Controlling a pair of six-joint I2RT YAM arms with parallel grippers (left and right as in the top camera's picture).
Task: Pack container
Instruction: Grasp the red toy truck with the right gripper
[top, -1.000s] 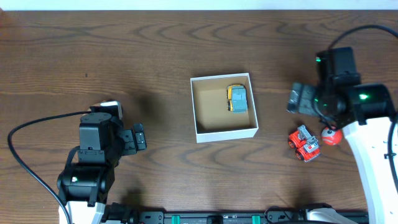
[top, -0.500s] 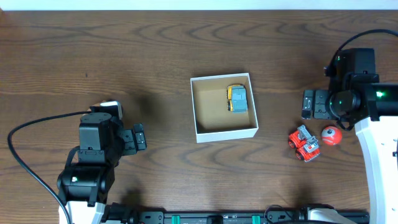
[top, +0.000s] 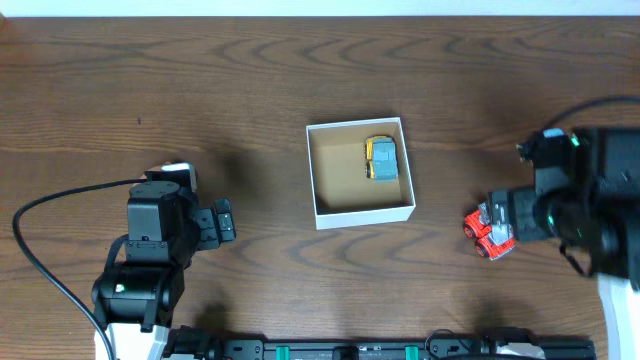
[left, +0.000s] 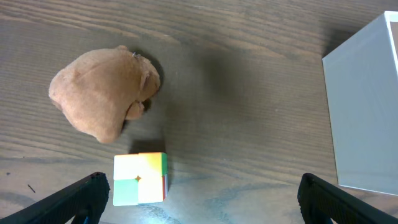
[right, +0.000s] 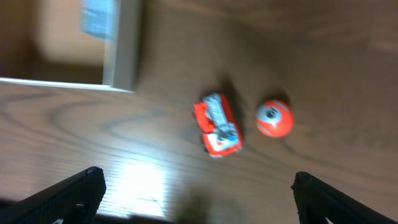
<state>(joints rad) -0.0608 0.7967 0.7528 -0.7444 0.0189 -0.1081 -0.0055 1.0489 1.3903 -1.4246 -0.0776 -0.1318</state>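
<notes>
The container (top: 365, 212), a white-walled square box with a tan inside, sits mid-table and holds a yellow and grey toy car (top: 381, 159). A red toy truck (top: 487, 230) lies to its right. My right gripper (top: 508, 214) hovers open and empty above the truck. The right wrist view is blurred and shows the truck (right: 217, 126), a red ball (right: 274, 118) beside it, the container's wall (right: 121, 56) and my open right gripper (right: 199, 180). My left gripper (top: 225, 221) is open and empty at the left; its fingers frame a small coloured cube.
The left wrist view shows a brown plush lump (left: 104, 91), a small coloured cube (left: 140, 178) and the container's white wall (left: 367, 106) at the right. The overhead view shows neither the plush nor the cube. The ball is hidden under my right arm there.
My right arm has swung toward the table's front, from beside the container to over the red truck, and now covers the ball. The left arm has not moved.
</notes>
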